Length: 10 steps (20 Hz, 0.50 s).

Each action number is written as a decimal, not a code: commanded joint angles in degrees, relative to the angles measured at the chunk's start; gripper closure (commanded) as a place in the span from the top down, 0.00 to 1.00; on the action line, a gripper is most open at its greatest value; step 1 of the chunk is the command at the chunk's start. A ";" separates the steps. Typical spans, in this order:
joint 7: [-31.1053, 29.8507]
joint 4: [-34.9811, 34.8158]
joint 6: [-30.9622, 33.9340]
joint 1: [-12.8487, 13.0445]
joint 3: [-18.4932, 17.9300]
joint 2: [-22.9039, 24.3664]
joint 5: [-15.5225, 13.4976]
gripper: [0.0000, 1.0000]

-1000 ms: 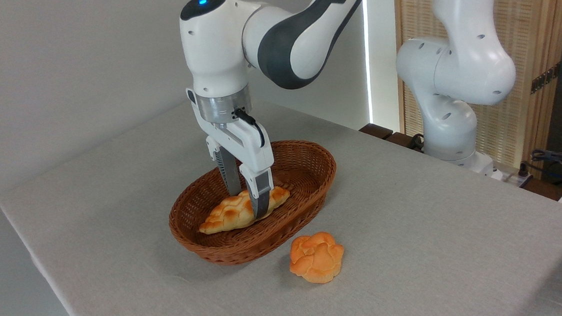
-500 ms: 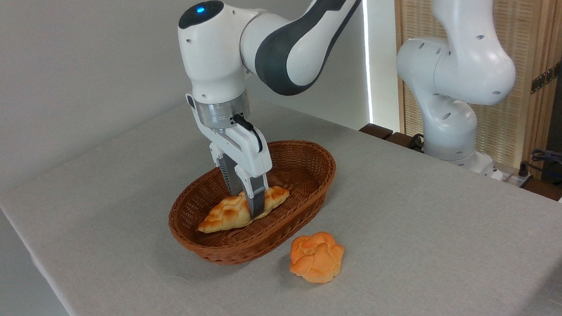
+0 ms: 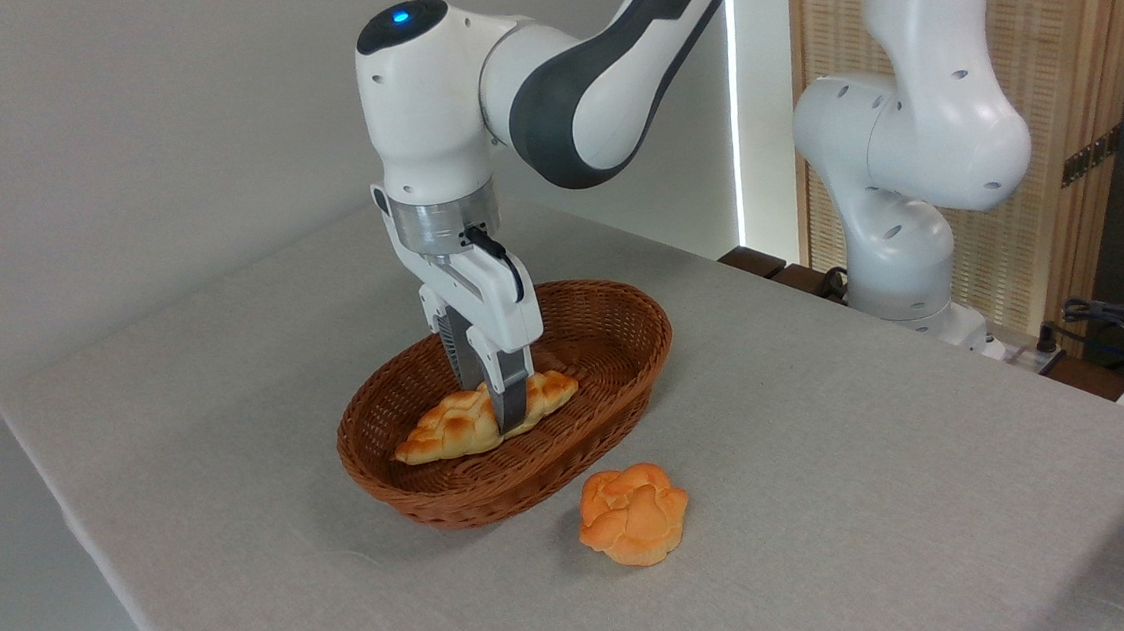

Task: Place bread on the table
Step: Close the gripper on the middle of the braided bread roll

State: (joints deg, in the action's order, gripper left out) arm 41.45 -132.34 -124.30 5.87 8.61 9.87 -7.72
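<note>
Grey table, basket; end effector now clenched tighter on bread, loaf still resting in basket.

The bread is a long braided loaf, pale yellow with golden-brown patches and pointed ends. It lies lengthwise, its left end nearer the camera and its right end farther back and slightly higher. The table is a large rectangle with a light grey, cloth-like surface. No part of the loaf touches that surface.
</note>
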 commanded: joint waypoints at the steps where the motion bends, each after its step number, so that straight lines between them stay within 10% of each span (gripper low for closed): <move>1: 1.35 0.24 -0.33 0.20 -0.79 0.50 -1.16 0.19; 10: 1.44 8.58 12.49 -0.15 -4.48 2.16 -3.62 0.20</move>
State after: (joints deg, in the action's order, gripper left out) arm 41.45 -127.06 -117.11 5.62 6.54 10.66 -9.09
